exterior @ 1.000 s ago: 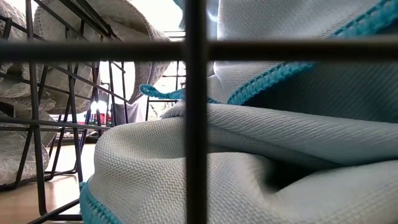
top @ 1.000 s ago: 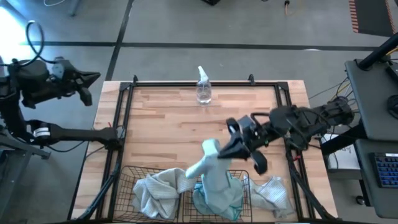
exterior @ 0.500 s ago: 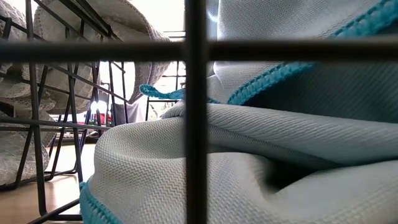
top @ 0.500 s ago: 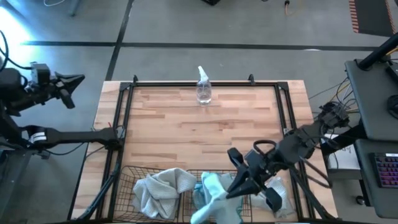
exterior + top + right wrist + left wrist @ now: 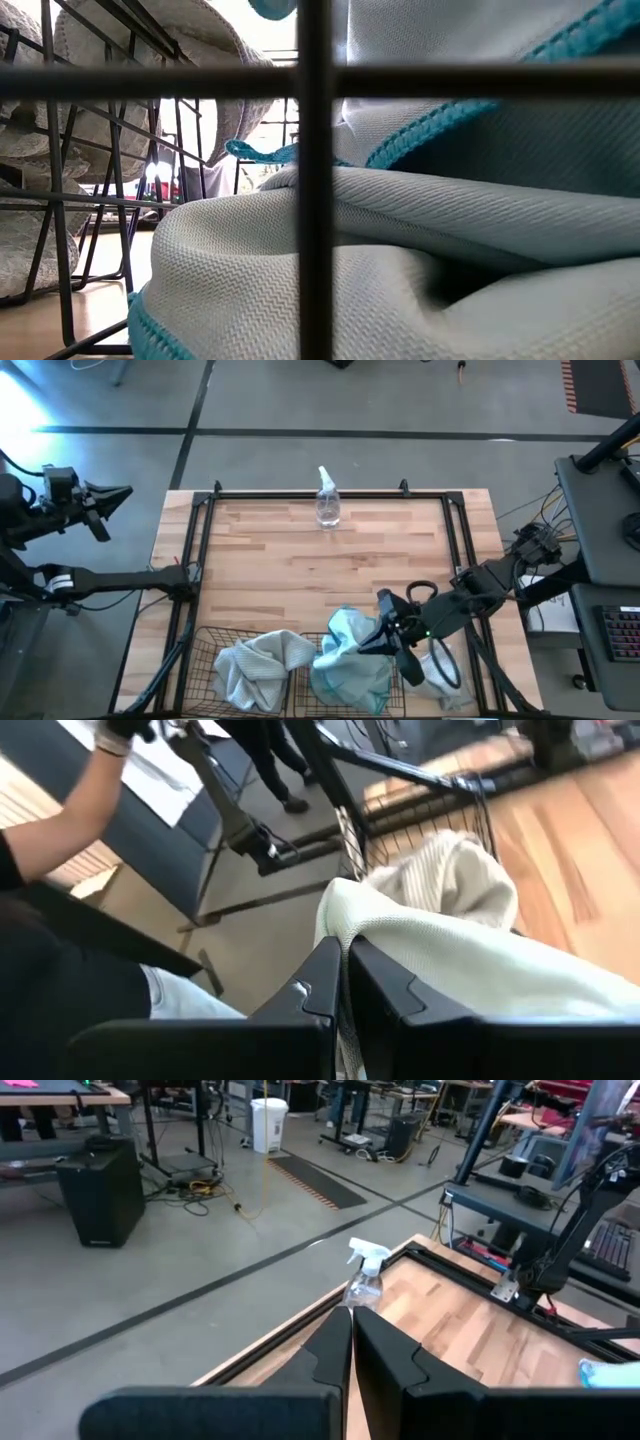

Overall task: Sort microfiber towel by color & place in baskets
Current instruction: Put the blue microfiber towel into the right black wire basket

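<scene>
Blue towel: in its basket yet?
Partly. The blue towel drapes into the right basket, its upper end pinched in the shut right pincer.

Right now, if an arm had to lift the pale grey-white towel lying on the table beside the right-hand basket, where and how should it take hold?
Probably pinch a raised fold of the crumpled grey-white towel, coming straight down from above. It lies loose on the table, outside the right basket, partly under the right gripper, which is shut on the light blue towel.

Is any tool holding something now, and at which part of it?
The right tool is shut on the light blue microfiber towel, pinching its upper edge above the right black wire-mesh basket. The left tool, beyond the table's left edge, holds nothing.
</scene>
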You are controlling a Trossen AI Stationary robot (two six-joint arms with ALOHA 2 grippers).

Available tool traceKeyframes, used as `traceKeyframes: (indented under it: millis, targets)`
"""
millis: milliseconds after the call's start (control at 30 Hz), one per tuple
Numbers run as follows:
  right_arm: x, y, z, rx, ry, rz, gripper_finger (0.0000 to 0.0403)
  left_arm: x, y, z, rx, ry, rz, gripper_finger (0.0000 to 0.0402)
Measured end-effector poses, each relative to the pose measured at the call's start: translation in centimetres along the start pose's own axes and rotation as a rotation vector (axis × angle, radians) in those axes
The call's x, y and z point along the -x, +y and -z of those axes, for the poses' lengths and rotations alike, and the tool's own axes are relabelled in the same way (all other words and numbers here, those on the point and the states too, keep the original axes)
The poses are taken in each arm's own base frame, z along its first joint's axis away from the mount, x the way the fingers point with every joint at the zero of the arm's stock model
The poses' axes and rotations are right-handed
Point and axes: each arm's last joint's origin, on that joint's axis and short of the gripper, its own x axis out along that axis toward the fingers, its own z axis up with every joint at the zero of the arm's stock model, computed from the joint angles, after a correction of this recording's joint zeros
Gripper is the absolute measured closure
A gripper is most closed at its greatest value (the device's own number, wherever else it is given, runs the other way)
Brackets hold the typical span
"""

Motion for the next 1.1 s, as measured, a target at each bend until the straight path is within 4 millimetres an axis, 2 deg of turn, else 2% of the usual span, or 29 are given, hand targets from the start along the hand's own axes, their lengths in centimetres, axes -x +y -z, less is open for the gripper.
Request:
traceKeyframes:
  millis: [500, 1100]
  targets:
    - [-0.6, -0.7, 1.2, -0.235, 0.093, 0.028, 0.0390, 0.0, 0.0, 0.0, -0.005, 0.000, 0.000, 0.0402]
    - [-0.8, -0.5, 1.7, -0.320, 0.129, -0.010, 0.0390, 0.0, 0.0, 0.0, -0.008, 0.000, 0.000, 0.0402]
